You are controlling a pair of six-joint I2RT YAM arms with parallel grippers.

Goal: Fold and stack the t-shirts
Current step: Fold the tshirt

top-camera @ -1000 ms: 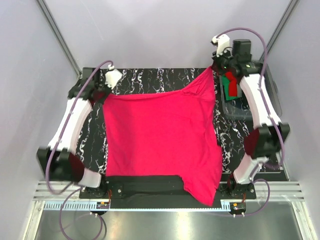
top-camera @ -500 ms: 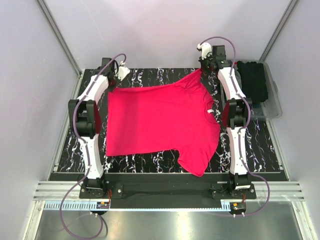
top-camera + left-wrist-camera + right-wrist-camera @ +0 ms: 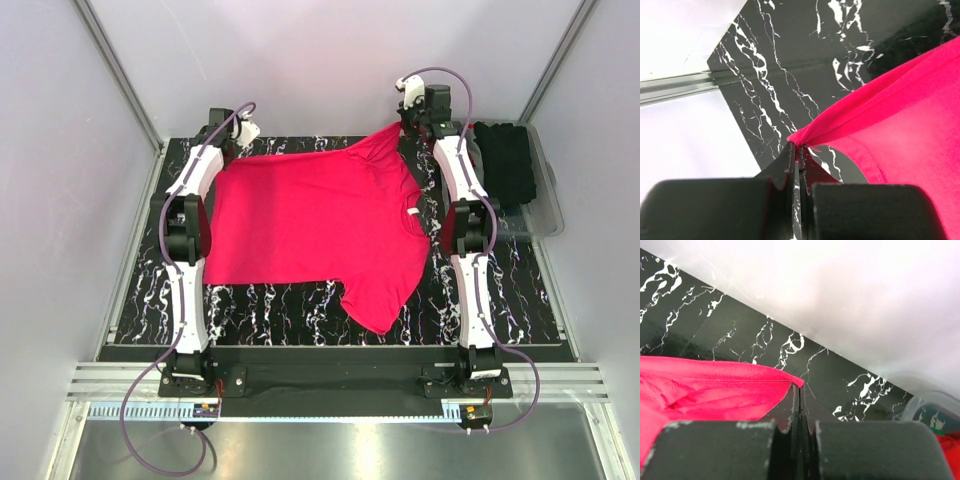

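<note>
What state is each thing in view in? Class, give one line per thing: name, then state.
pinkish-red t-shirt: unfolded, spread over the table, pinched at two far corners.
left gripper: shut on the pinkish-red t-shirt.
right gripper: shut on the pinkish-red t-shirt.
black cloth: bunched in the clear bin.

A bright pinkish-red t-shirt (image 3: 310, 225) is spread wide across the worktop (image 3: 260, 310). Its neck, marked by a small white label (image 3: 412, 212), is turned to the right and its hem to the left. The far left hem corner is pinched in the left end effector (image 3: 796, 149), and the far sleeve is pinched in the right end effector (image 3: 799, 389). Both corners are held off the surface. The near sleeve (image 3: 378, 300) is laid flat. A bunched black t-shirt (image 3: 505, 160) is seen in a clear bin (image 3: 545, 215) at the right.
</note>
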